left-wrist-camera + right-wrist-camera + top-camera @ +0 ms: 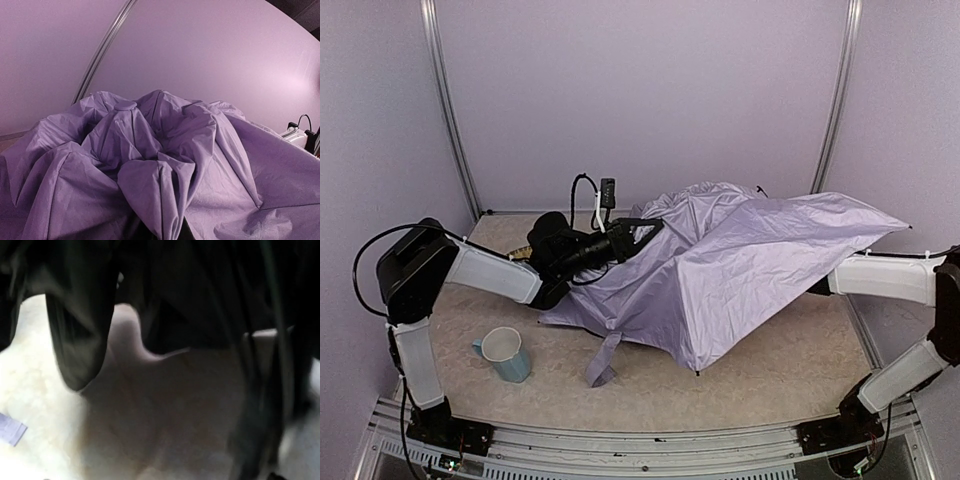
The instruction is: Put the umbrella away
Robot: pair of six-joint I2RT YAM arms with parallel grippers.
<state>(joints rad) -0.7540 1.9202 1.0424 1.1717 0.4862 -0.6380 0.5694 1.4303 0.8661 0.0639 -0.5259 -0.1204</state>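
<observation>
While umbrella (pixel 740 260) drapes over right claw, grip unclear, left claw (pixel 648 229) clenched on its fabric.

Robot lab, a closed test cell. Plain pale wall panels (pixel 640 90) fill the upper frame, joined by bare metal uprights (pixel 448 110) at upper left and upper right. Speckled beige table (pixel 770 370) at centre. Slotted aluminium rail (pixel 640 440) runs along the bottom edge, with two arm bases (pixel 440 428) bolted at its corners. Exposed black cable (pixel 360 270) loops at left. Props on the table: umbrella (pixel 740 260), mug (pixel 507 353).
</observation>
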